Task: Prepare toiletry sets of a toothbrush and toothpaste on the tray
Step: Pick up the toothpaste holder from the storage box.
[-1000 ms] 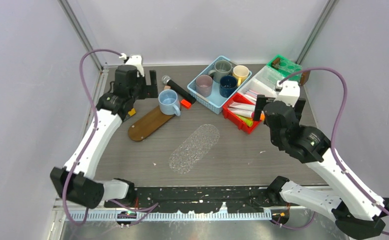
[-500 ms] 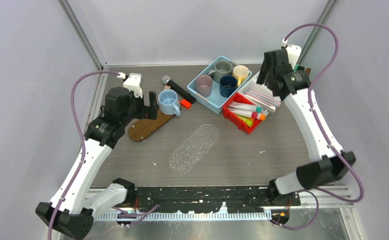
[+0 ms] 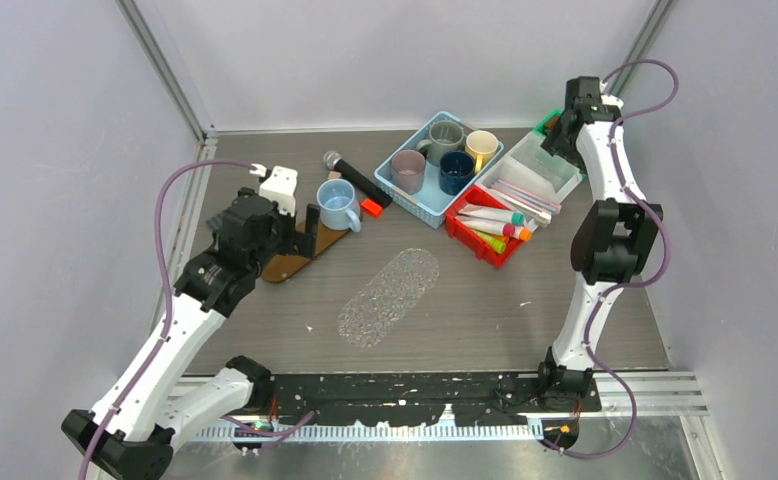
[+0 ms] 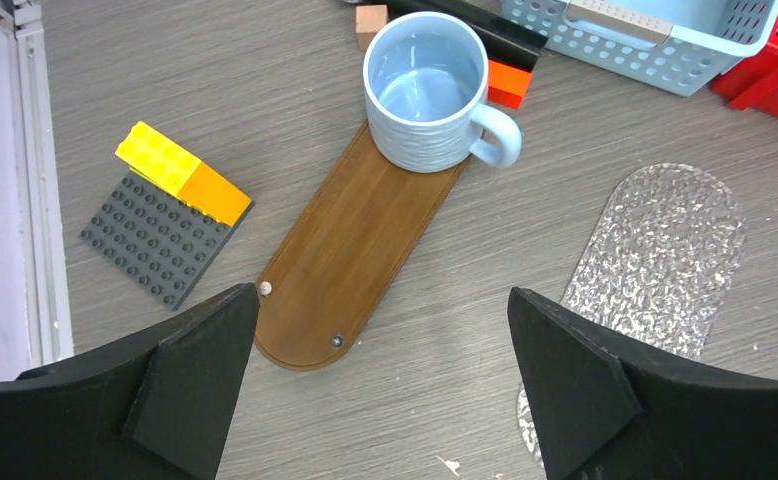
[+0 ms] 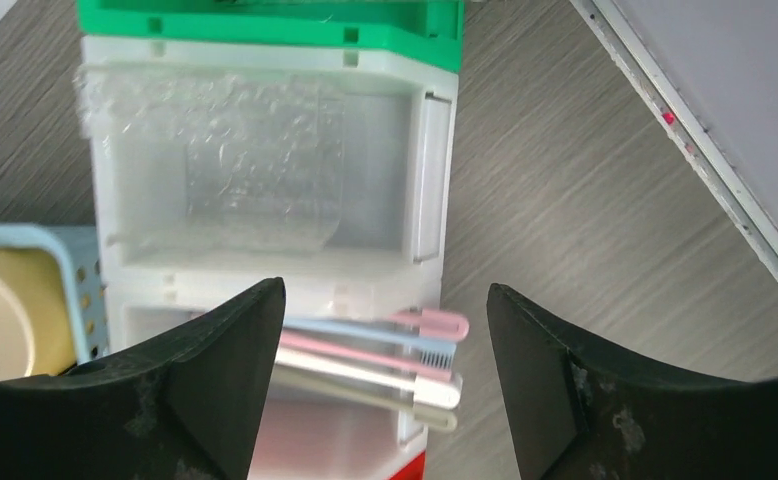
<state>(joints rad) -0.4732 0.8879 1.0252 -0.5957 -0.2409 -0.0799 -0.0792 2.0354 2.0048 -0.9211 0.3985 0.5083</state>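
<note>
- Your left hand (image 4: pixel 380 310) hangs with its jaws spread wide and nothing between them. It sits over the near end of a wooden oval tray (image 4: pixel 355 250) and looks parked there rather than lined up for a grasp.
- Just right of that tray, a clear dimpled oval tray (image 4: pixel 655 250) lies on the surface (image 4: pixel 165 80). Nothing shows which of the two trays is meant for the sets.
- A pale blue mug (image 4: pixel 430 90) stands on the wooden tray's far end. Toy bricks (image 4: pixel 165 215) lie to the tray's left, apart from it.
- Farther right, the toothpaste tubes (image 3: pixel 490 222) lie side by side in a red bin (image 3: pixel 480 250), none lifted out.
- The toothbrushes (image 5: pixel 365 355), pink, blue and white, lie together in the near compartment of a white bin (image 5: pixel 430 180).
- Your right hand (image 5: pixel 385 300) is stretched to the far right corner, jaws apart and empty. It looks down at a slant on the white bin, probably to pick a brush.
- The brush handles are blurred and partly hidden behind the fingers, so you cannot count them.
- The next compartment shows only crumpled clear film. The green bin (image 5: pixel 265 20) beyond is cut off at the top edge.
</note>
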